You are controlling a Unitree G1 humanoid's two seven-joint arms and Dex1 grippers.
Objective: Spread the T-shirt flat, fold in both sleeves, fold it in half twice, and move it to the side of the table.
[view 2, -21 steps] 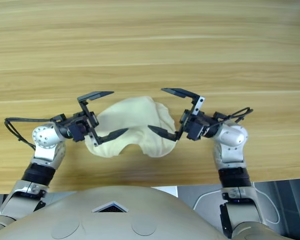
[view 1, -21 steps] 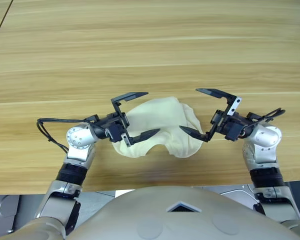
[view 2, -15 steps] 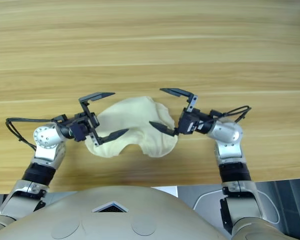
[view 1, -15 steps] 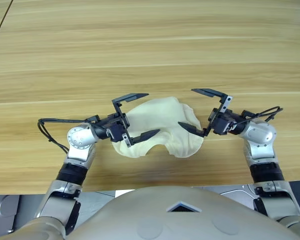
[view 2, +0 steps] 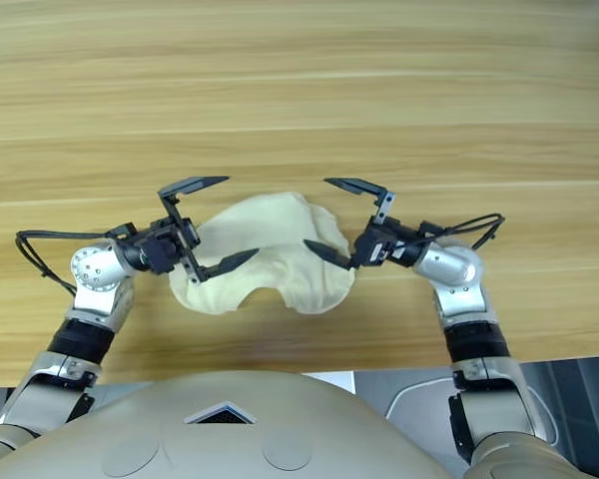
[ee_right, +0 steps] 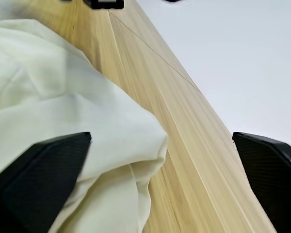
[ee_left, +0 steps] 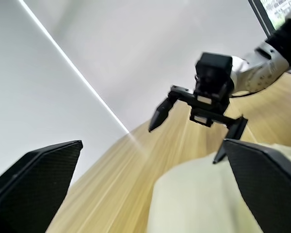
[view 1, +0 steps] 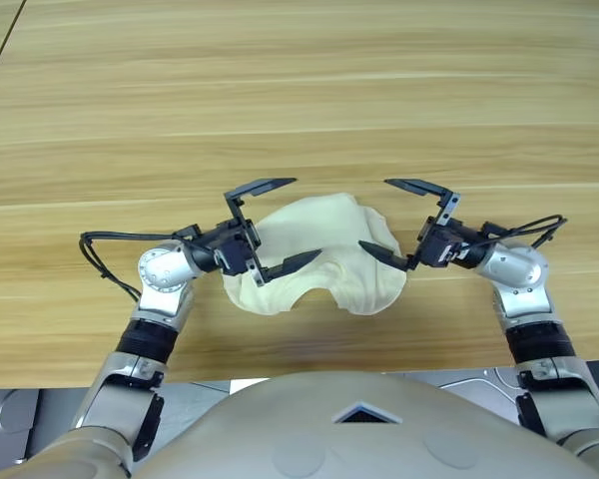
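Observation:
A cream T-shirt (view 1: 319,257) lies crumpled in a heap on the wooden table (view 1: 299,80), near the front edge. My left gripper (view 1: 280,224) stands open at the heap's left side, one finger above the cloth and one over its front part. My right gripper (view 1: 377,217) is open at the heap's right side, its lower fingertip just over the cloth's right edge. Neither holds anything. In the left wrist view the T-shirt (ee_left: 199,199) lies between my own fingers, with the right gripper (ee_left: 189,121) beyond it. The right wrist view has folds of the T-shirt (ee_right: 63,111) close up.
Bare wood stretches wide behind and to both sides of the heap. The table's front edge (view 1: 280,377) runs close below the shirt. A seam in the tabletop (view 1: 0,50) crosses the far left corner.
The right gripper has shifted a little left, closer to the shirt's right edge, and its wrist has straightened. The left gripper has barely moved. Both stay open.

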